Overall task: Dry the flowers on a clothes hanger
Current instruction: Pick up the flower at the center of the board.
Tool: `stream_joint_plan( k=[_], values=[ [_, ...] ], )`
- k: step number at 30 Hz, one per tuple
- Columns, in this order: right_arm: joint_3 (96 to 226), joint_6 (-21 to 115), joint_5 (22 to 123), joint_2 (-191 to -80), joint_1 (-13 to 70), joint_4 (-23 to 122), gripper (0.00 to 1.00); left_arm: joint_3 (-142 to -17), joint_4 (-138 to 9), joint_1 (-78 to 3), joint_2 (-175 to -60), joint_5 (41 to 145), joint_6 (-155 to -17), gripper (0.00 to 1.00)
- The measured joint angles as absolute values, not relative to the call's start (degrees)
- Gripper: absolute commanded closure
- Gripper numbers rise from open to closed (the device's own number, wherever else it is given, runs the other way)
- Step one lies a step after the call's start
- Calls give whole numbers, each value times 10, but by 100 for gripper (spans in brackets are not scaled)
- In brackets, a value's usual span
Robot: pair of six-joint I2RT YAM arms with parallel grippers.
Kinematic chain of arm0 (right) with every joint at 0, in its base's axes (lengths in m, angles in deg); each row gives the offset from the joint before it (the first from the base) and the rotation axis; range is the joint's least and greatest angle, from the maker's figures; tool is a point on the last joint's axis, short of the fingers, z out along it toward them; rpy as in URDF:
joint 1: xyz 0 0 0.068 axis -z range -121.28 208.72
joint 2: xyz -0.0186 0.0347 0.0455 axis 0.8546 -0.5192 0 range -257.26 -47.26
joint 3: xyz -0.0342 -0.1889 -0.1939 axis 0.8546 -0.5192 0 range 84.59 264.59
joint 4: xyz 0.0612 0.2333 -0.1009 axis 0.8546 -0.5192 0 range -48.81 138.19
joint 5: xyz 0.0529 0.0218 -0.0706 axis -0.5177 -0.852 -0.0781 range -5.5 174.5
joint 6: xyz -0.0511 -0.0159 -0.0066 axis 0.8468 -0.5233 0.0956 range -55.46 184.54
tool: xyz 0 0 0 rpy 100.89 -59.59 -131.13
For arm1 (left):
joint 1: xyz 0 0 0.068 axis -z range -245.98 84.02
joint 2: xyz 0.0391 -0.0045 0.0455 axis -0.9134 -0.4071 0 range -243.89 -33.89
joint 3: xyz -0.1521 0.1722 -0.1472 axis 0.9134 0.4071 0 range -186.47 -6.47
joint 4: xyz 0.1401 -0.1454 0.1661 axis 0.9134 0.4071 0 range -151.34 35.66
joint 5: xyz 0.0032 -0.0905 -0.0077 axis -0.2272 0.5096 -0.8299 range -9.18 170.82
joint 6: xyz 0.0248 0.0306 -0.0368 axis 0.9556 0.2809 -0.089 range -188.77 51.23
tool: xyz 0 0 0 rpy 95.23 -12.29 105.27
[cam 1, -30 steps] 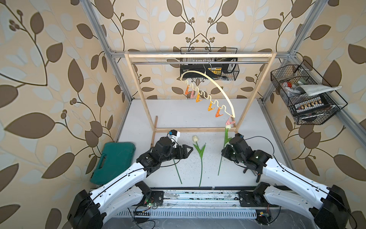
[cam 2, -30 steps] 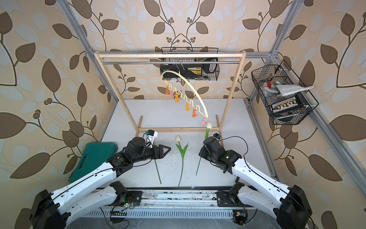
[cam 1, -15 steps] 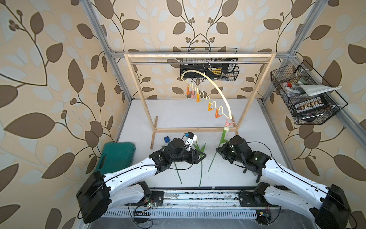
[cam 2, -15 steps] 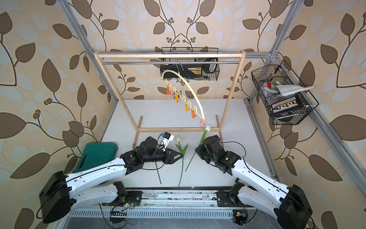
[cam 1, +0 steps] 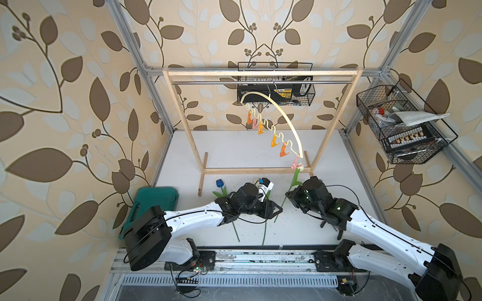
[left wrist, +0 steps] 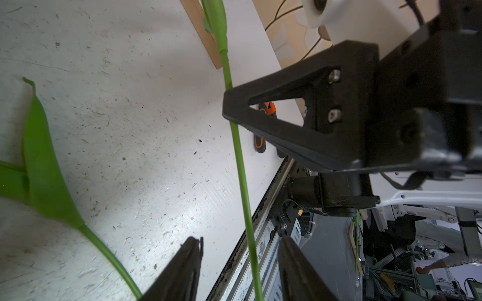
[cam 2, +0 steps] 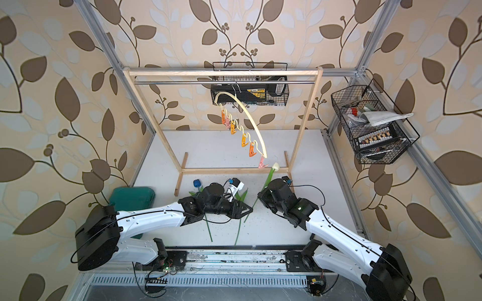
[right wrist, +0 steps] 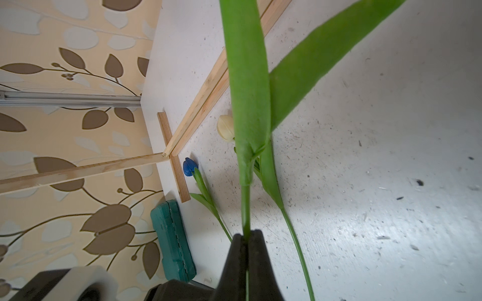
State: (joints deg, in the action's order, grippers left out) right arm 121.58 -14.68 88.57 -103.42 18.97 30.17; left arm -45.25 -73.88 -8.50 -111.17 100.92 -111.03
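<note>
Clothes hanger (cam 1: 285,116): cream arc, orange and pink clips
In a top view it hangs from the rod (cam 1: 234,83); blue tulip (cam 1: 220,183) lies on the worktop (cam 1: 234,148). Left wrist: left tool (left wrist: 240,250) spread around a green stem (left wrist: 241,166). Right wrist: right tool (right wrist: 247,239) pinching that stem.

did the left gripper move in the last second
Yes: the left gripper swung away from the wooden rack's foot, toward the white tulip in the right gripper.

3 tulips (cam 1: 220,183), 1 hanger (cam 1: 287,118), 6 clips (cam 1: 283,151).
</note>
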Motion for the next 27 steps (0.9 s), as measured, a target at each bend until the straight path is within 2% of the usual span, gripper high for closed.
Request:
stream_joint_plan(
  k=[3,7,23,27],
  values=[
    [1228,-138,894,-1030,190,297,100,-453,-748,-85,-1119,1009,-1114,53],
    [1232,-128,903,-1022,190,289,100,-453,-754,-85,-1127,1009,-1120,64],
    [1232,-123,918,-1017,190,277,99,-461,-761,-81,-1134,1010,-1123,93],
    [1232,-118,925,-1011,190,271,75,-468,-755,-81,-1134,1009,-1123,98]
  ],
)
